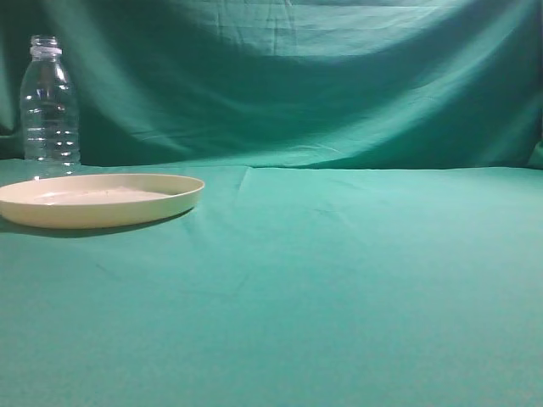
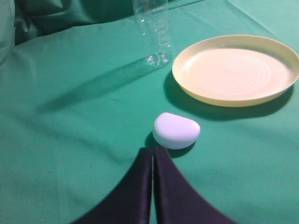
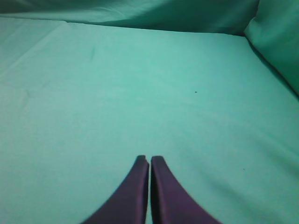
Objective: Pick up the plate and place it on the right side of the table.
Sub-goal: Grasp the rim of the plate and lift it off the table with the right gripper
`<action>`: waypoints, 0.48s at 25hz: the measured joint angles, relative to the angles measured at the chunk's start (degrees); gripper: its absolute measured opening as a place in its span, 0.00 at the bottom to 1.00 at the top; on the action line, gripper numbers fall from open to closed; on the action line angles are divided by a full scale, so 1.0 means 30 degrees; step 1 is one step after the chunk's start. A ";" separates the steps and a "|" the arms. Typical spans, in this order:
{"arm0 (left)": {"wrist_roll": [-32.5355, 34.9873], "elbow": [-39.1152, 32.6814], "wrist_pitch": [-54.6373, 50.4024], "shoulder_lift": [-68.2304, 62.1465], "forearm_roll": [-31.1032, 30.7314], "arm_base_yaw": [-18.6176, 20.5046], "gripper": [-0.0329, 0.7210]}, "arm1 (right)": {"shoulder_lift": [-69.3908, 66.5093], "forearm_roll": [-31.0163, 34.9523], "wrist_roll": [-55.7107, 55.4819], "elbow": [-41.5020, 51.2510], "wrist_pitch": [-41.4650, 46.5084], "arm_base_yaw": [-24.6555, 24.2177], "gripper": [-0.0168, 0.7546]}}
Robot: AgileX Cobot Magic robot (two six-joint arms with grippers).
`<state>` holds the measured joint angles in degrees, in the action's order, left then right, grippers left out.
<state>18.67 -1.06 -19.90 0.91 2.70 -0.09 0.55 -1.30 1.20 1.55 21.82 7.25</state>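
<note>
The plate point(image 1: 100, 200) sat at the worktop's point(image 1: 339, 280) left, by a clear bottle point(image 1: 49, 102). I saw my left gripper point(image 2: 153, 151) and right gripper point(image 3: 149, 161) closed, holding nothing.

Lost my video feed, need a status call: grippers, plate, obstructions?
Both grippers shut, empty: left gripper, right gripper. Plate untouched, table's left. White object before left gripper; bottle behind plate.

Cut off and hidden

The plate point(image 1: 100, 199) runs off the exterior view's left edge; the bottle point(image 2: 153, 31) loses its top in the left wrist view; the small white object point(image 2: 176, 130), possibly a case, is unidentifiable.
</note>
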 joint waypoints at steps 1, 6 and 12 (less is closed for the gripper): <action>0.0000 0.0000 0.0000 0.0000 0.0000 0.0000 0.04 | 0.0000 0.0000 0.0030 0.0000 0.0000 0.0000 0.02; 0.0000 0.0000 0.0000 0.0000 0.0000 0.0000 0.04 | 0.0000 0.0000 0.0030 0.0000 0.0000 0.0000 0.02; 0.0000 0.0000 0.0000 0.0000 0.0000 0.0000 0.04 | 0.0000 0.0000 0.0030 0.0000 0.0000 0.0000 0.02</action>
<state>18.67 -1.06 -19.90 0.91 2.70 -0.09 0.55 -1.30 1.29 1.55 21.82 7.25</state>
